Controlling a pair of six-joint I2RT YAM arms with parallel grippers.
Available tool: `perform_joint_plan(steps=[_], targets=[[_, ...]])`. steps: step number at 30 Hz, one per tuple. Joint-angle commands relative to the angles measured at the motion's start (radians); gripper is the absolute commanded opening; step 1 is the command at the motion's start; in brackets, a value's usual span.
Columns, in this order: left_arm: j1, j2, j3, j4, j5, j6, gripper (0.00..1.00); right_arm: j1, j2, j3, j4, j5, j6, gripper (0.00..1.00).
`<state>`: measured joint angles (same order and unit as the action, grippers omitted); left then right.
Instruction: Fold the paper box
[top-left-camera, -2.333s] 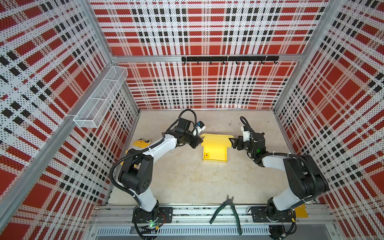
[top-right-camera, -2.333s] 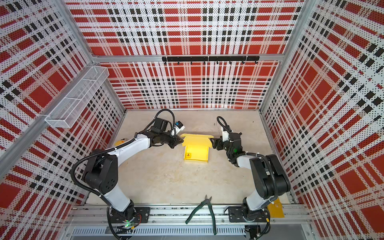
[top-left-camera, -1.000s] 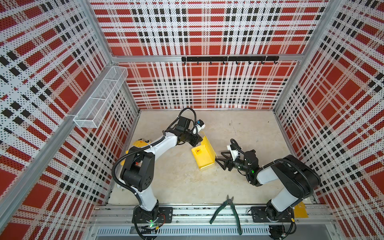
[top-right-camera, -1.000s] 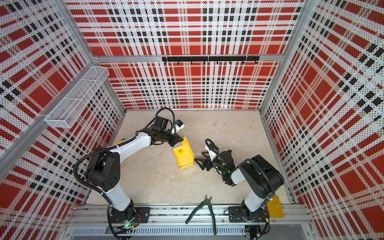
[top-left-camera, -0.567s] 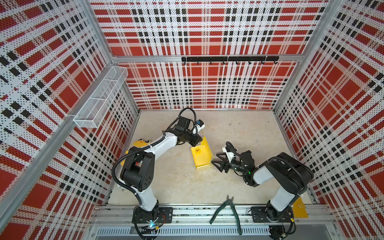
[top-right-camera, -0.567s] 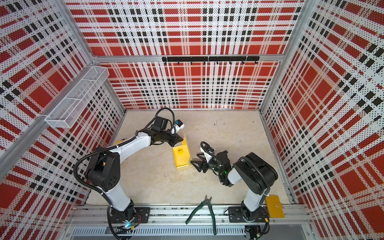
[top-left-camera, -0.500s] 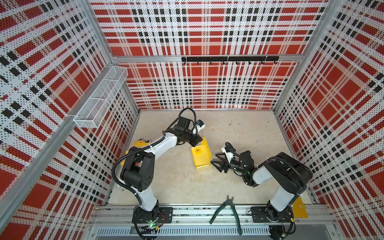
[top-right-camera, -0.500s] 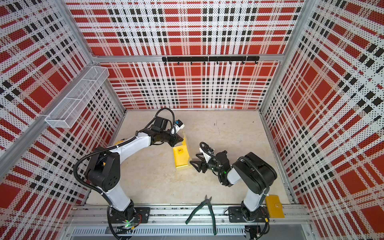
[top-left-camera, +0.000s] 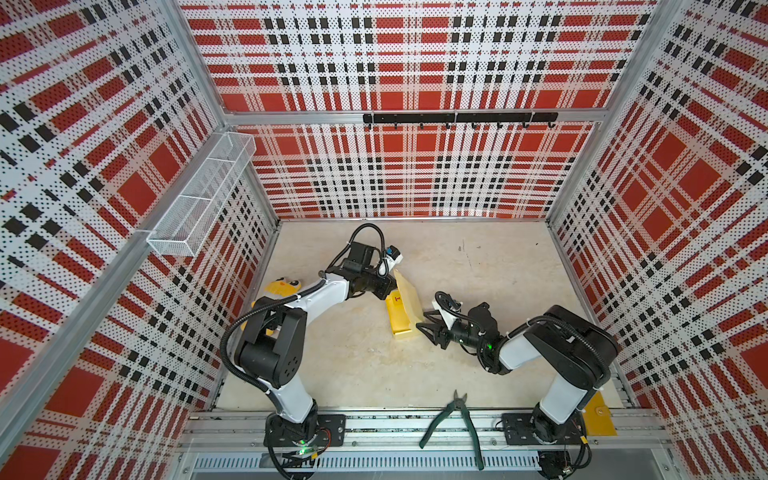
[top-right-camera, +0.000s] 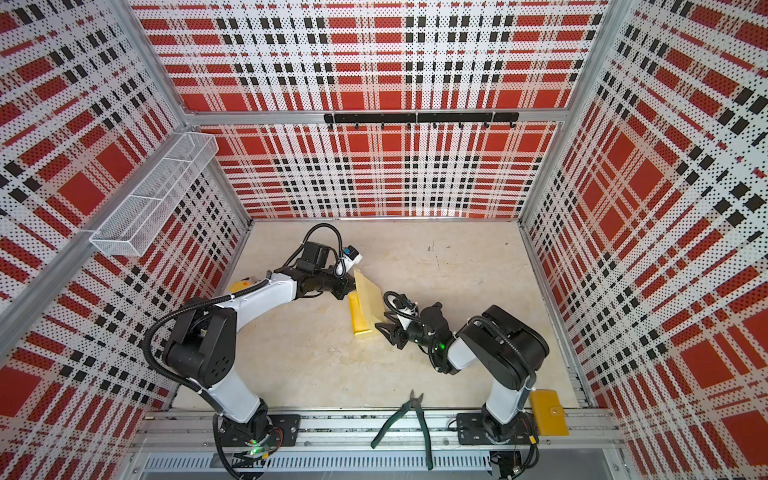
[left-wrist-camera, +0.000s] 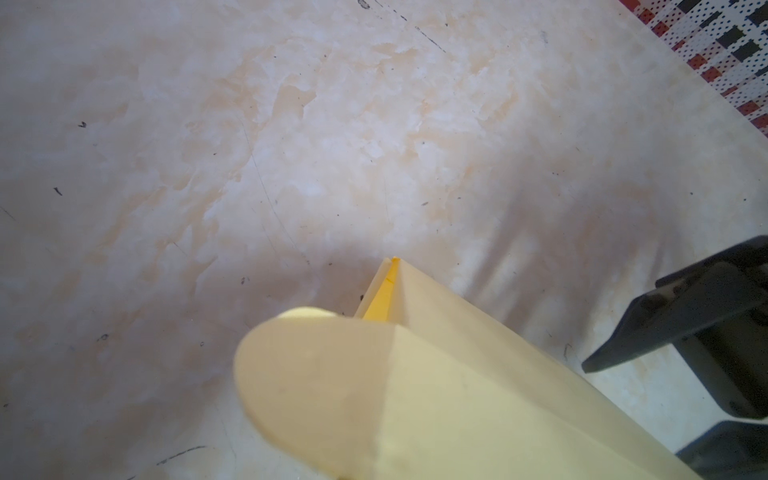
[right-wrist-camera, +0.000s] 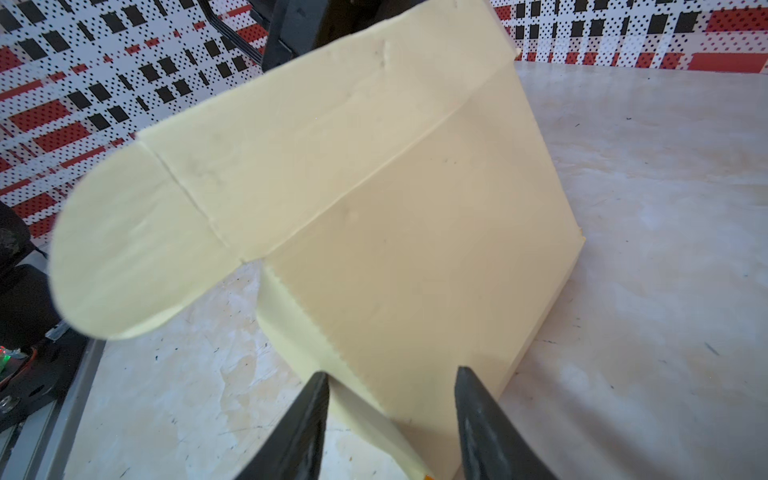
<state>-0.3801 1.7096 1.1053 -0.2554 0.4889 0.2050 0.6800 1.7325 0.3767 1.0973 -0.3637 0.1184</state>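
The paper box (top-left-camera: 402, 307) (top-right-camera: 365, 305), pale yellow cardboard, sits with its lid tilted up in the middle of the table. My left gripper (top-left-camera: 390, 286) (top-right-camera: 345, 289) is shut on its raised far end. In the left wrist view the box (left-wrist-camera: 436, 395) hides those jaws. My right gripper (top-left-camera: 424, 328) (top-right-camera: 383, 328) is at the box's near low corner. In the right wrist view the gripper (right-wrist-camera: 388, 399) is open, its fingers (right-wrist-camera: 307, 415) straddling a side flap of the box (right-wrist-camera: 395, 208). A rounded tab sticks out to one side.
Green-handled pliers (top-left-camera: 451, 419) lie on the front rail. A yellow plush toy (top-left-camera: 282, 286) sits by the left wall behind the left arm. A yellow wallet (top-left-camera: 598, 419) lies at the front right. A wire basket (top-left-camera: 199, 203) hangs on the left wall.
The box's lid has tipped from flat to part-way up. The right gripper has moved left to the box's near corner and its jaws have narrowed.
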Motion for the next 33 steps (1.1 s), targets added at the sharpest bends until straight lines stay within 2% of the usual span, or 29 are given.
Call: perform_joint_plan(steps=[1, 4, 13, 22, 33], targets=[[-0.009, -0.013, 0.003, -0.031, 0.047, -0.028, 0.02, -0.002, -0.039, 0.014, 0.029, 0.099, -0.063, 0.53], [-0.017, 0.006, 0.07, -0.095, 0.059, -0.03, 0.02, -0.002, -0.06, 0.01, 0.02, 0.094, -0.084, 0.58], [-0.041, 0.013, 0.146, -0.165, 0.043, -0.048, 0.02, -0.003, -0.069, 0.021, -0.036, 0.075, -0.125, 0.62], [-0.041, 0.029, 0.12, -0.163, 0.04, -0.046, 0.02, -0.003, -0.026, 0.027, 0.076, 0.141, -0.117, 0.49], [-0.038, 0.017, 0.07, -0.128, 0.044, -0.052, 0.02, -0.001, -0.022, 0.05, 0.022, 0.147, -0.143, 0.44]])
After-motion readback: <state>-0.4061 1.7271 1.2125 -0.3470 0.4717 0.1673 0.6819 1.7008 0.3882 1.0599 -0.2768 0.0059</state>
